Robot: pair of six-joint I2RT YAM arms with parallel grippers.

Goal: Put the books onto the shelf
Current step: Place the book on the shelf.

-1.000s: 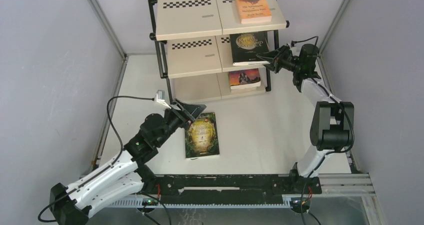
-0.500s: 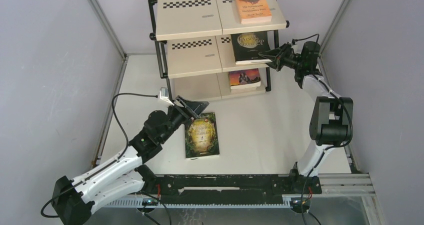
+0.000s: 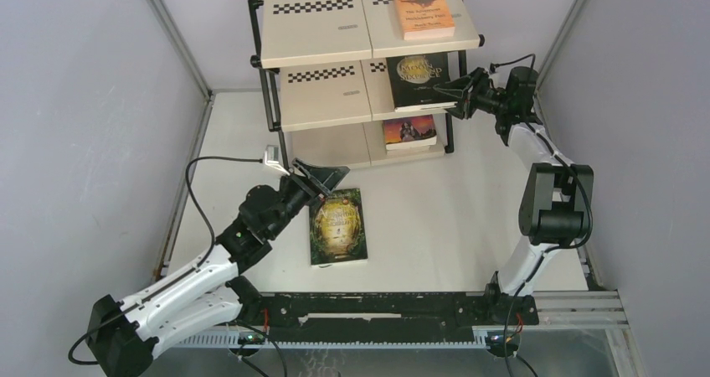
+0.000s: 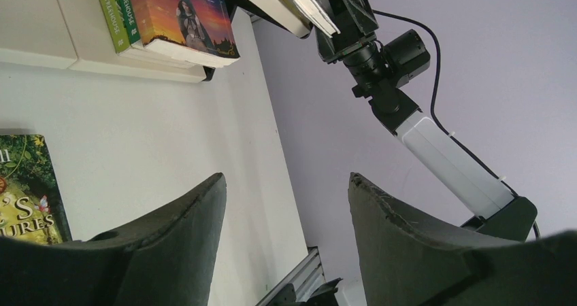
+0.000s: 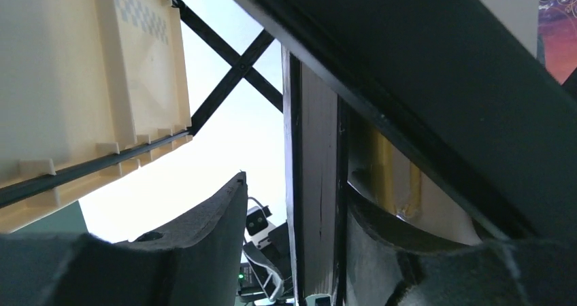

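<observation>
Top external view tells you the main thing: the green book (image 3: pixel 338 226) lies flat on the table (image 3: pixel 452 218). It is the only book I can see that is off the shelf (image 3: pixel 314 50).

Your left gripper (image 3: pixel 329 176) hangs at the book's far left corner, so the book runs from the gripper toward the near edge of the table. Its long side points from near to far and is tipped a little. The jaws are wide and hold nothing. In the left wrist view the book sits low and to the left of the fingers (image 4: pixel 180 238), not between them. I think you must slide over toward the book before you close.

Your right gripper (image 3: pixel 458 100) is well apart from that book. It is up at the right edge of the black book (image 3: pixel 417 80) on the middle level of the shelf. In the right wrist view that book's edge stands between the fingers with a gap on one side, so the jaws look loose, not pinching.

Your left arm is much nearer to the green book, so this pick looks like its job.
</observation>
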